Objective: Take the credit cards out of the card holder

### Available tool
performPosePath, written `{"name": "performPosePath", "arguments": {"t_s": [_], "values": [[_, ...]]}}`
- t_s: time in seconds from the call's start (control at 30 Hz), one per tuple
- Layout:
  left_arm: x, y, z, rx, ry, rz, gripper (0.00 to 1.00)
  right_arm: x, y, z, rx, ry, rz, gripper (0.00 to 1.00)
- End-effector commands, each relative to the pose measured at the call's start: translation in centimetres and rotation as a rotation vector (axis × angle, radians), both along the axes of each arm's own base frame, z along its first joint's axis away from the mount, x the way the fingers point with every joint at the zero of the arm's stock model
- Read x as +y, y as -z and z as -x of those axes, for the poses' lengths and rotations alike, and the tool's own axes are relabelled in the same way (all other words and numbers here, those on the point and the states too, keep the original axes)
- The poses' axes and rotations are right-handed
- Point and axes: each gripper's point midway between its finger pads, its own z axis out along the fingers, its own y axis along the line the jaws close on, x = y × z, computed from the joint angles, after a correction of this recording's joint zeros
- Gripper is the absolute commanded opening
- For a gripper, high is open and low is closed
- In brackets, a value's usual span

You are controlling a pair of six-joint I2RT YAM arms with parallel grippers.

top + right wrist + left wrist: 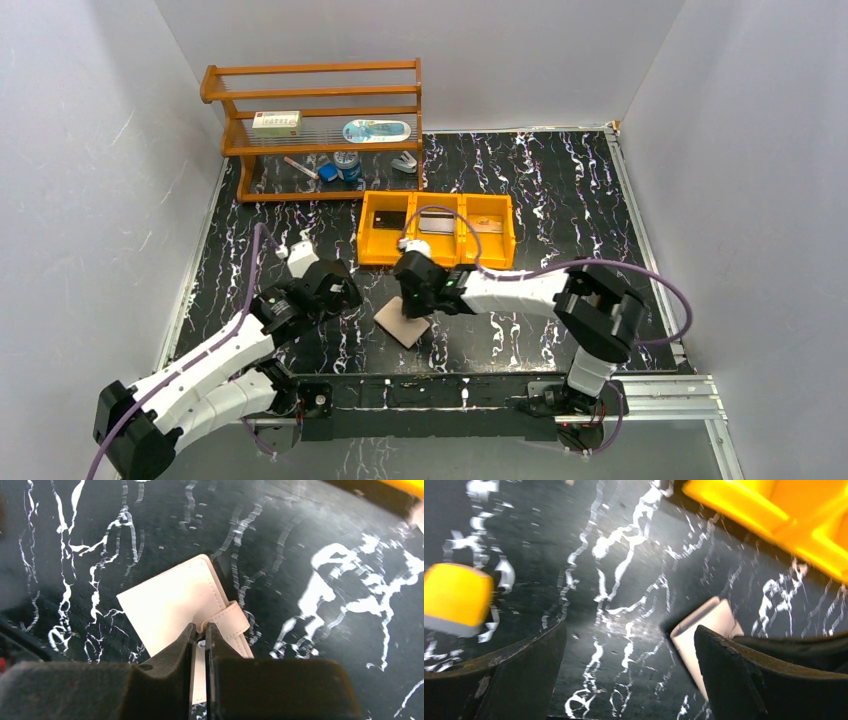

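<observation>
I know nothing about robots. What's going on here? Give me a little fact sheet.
card holder: closed, lying flat on the table
right gripper: pinching the closure tab
left gripper: open, beside the holder, holding nothing
orange tray: behind the holder
tray contents: black card in the left compartment, grey card in the middle

White-and-black arms point(510, 290), seemingly purple cables point(670, 290)

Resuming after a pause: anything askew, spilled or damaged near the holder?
Nothing stands out. The holder lies flat and closed, turned diagonal to the tray, with no visible damage. The right gripper pinches its tab; the left gripper hangs open beside it. Nothing is spilled.
</observation>
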Motion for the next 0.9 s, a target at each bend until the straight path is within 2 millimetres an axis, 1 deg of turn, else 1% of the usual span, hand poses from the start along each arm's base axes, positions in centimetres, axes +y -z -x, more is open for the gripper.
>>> {"name": "performPosePath", "arguments": {"t_s": [0.0,0.03,0.1,0.2,0.27,0.3,0.37,0.47,0.53,0.67,0.7,0.73,0.77,0.83,0.87], "values": [[-5.7,0.8,0.2,0.043,0.243,0.168,0.96,0.1,-2.8,-0.7,0.168,0.147,-0.303,0.00],[-6.7,1.4,0.7,0.066,0.278,0.206,0.95,-0.2,-2.9,-0.7,0.190,0.168,-0.340,0.00],[-8.8,1.9,1.2,0.093,0.342,0.296,0.90,-0.7,-3.1,-0.8,0.211,0.199,-0.382,0.00],[-11.4,2.9,2.1,0.136,0.402,0.428,0.85,-1.3,-3.2,-1.0,0.228,0.231,-0.394,0.00],[-13.0,3.2,2.2,0.141,0.425,0.514,0.81,-1.6,-3.2,-1.0,0.240,0.242,-0.413,0.00],[-13.4,3.6,2.5,0.163,0.432,0.534,0.81,-1.7,-3.1,-1.0,0.243,0.247,-0.414,0.00],[-14.2,3.9,2.5,0.182,0.443,0.568,0.80,-1.9,-3.3,-1.1,0.248,0.251,-0.423,0.00],[-14.7,4.7,2.6,0.225,0.462,0.557,0.79,-2.0,-4.0,-1.3,0.261,0.247,-0.456,0.00],[-14.7,5.0,2.5,0.245,0.467,0.530,0.78,-2.4,-4.2,-1.5,0.249,0.249,-0.451,0.00],[-13.9,5.5,2.3,0.263,0.477,0.449,0.76,-4.4,-4.0,-2.6,0.170,0.283,-0.356,0.04],[-13.6,5.5,2.2,0.264,0.475,0.425,0.76,-5.1,-3.9,-2.9,0.148,0.292,-0.325,0.06],[-13.2,5.6,2.2,0.266,0.473,0.397,0.75,-5.6,-3.8,-3.0,0.134,0.293,-0.296,0.12],[-12.8,5.8,2.2,0.271,0.472,0.370,0.72,-5.9,-3.8,-3.1,0.120,0.285,-0.271,0.15],[-12.2,5.9,2.1,0.273,0.470,0.327,0.70,-6.1,-4.0,-3.1,0.116,0.266,-0.242,0.20],[-12.0,6.0,2.1,0.274,0.473,0.311,0.68,-5.9,-4.3,-3.0,0.108,0.228,-0.235,0.21]]}}
